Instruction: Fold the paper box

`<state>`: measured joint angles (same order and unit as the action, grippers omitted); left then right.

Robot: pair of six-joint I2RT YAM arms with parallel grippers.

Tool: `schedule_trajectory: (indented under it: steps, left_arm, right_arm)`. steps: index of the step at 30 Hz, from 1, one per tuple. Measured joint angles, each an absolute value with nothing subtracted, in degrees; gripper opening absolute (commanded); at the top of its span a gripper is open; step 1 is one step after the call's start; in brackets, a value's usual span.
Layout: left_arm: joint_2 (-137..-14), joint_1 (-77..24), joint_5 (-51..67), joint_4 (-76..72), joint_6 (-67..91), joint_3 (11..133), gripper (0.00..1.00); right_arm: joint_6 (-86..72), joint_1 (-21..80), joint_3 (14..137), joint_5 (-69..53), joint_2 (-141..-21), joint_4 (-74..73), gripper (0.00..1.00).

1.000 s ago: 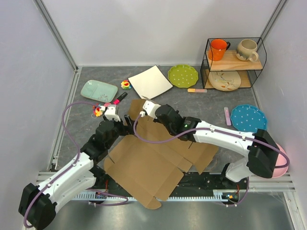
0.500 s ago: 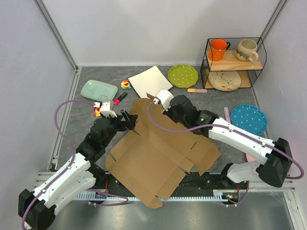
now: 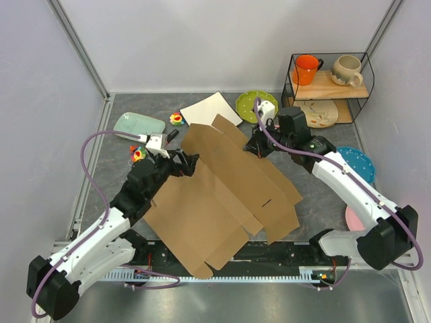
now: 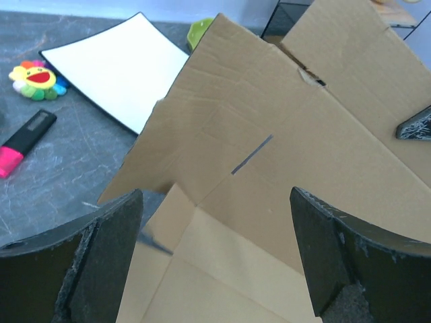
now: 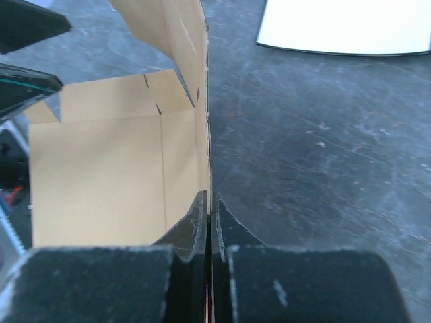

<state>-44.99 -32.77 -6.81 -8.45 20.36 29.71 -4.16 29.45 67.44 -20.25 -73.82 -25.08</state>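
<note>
1. the left arm reaches from the near left toward the centre. its left gripper (image 3: 183,162) is level, jaws spread wide, at the left far edge of the plain brown corrugated cardboard paper box (image 3: 222,195). its wrist view shows cardboard between and beyond the black fingers (image 4: 101,256). whether they touch it cannot be told.
2. the right arm arches from the near right up to the far centre, its wrist bent back toward the left. the right gripper (image 5: 210,208) is clamped tight on a thin edge of the box's far right panel.
3. the box's near corner hangs over the table's near edge, above the black rail (image 3: 283,252). a white square plate (image 3: 211,114) lies just beyond the box's far edge, with a green dotted plate (image 3: 256,106) to its right.
4. grey tabletop (image 3: 114,175) shows left of the box, and again between the box and a blue dotted plate (image 3: 350,165) on the right.
5. the box sits mid-table, mostly unfolded. the gripped panel stands tilted off the surface, and creases, notched flaps and a dark slot (image 4: 251,154) show.
</note>
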Motion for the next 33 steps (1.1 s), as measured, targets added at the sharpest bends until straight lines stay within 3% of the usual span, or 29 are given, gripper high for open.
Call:
schedule_trajectory:
  steps: [7,16,26,33]
  left_arm:
    - [-46.5,-32.8,-5.9,-11.2,17.8,30.9,1.00]
    - [-52.2,-31.1,-5.0,-11.7,15.9,42.9,1.00]
    - [-67.5,-28.9,8.5,-10.7,15.9,60.2,1.00]
    - [-75.9,-24.6,19.9,-9.1,16.2,62.6,1.00]
  right_arm:
    - [-10.8,26.9,66.7,-32.1,-74.8,-21.3,0.00]
    - [-11.2,26.3,66.2,-33.6,-74.7,-21.5,0.00]
    - [-8.9,27.8,66.0,-29.6,-74.7,-23.4,0.00]
    - [-8.3,28.6,66.0,-29.3,-74.7,-23.7,0.00]
